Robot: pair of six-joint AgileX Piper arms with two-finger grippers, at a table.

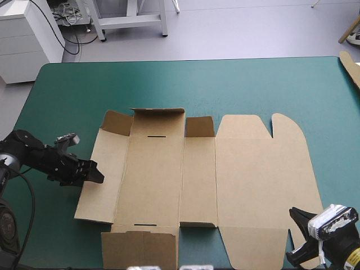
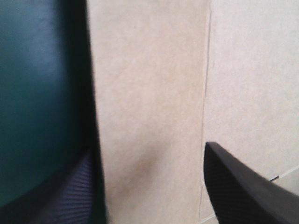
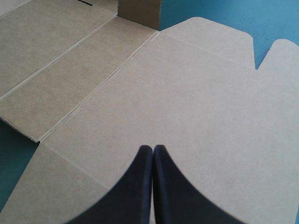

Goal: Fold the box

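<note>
Right pincer (image 3: 153, 148) is pinched closed and empty at the near right corner of the flat brown box (image 1: 185, 174). Left pincer (image 1: 97, 175) gapes wide at its left edge. The board is matte and creased, with rounded lid tabs. The far flaps stand up on the smooth teal-green table (image 1: 253, 84).

Black left tool (image 1: 97, 171) and right tool (image 3: 153, 148) have broad curved fin-shaped fingers (image 3: 135, 186).
</note>
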